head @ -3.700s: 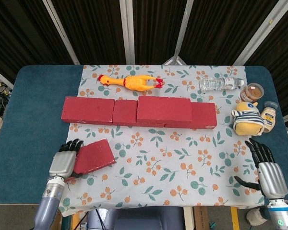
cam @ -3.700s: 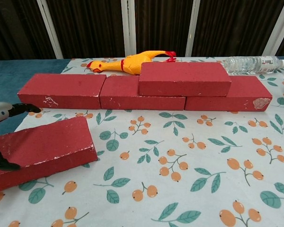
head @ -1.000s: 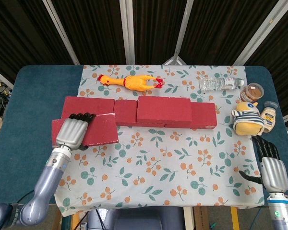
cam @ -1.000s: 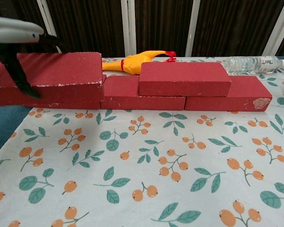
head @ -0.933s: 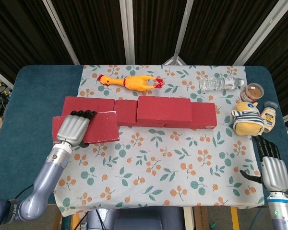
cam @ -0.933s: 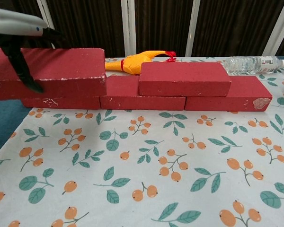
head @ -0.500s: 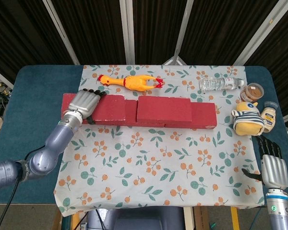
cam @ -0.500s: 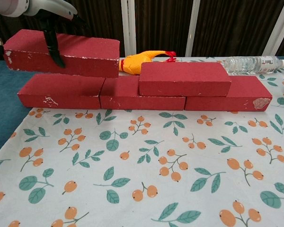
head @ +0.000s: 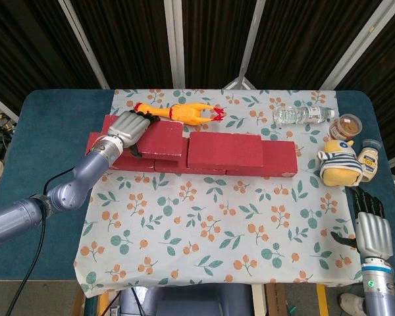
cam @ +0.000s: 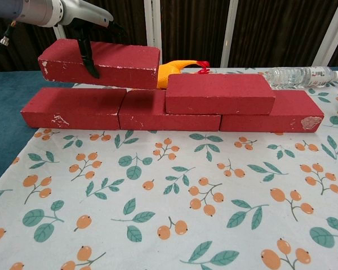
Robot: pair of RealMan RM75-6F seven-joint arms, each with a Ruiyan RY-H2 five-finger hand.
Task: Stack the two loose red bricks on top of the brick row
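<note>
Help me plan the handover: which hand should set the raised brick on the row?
Left. The left hand already holds the brick just above the row, beside the stacked brick. The right hand hangs open at the table's near right edge.

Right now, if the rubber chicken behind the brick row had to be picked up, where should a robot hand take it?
Probably round the rubber chicken's thick yellow body, coming from above. It lies flat on its side along the cloth just behind the brick row, so a side approach from the front looks blocked; the body is its widest part.
</note>
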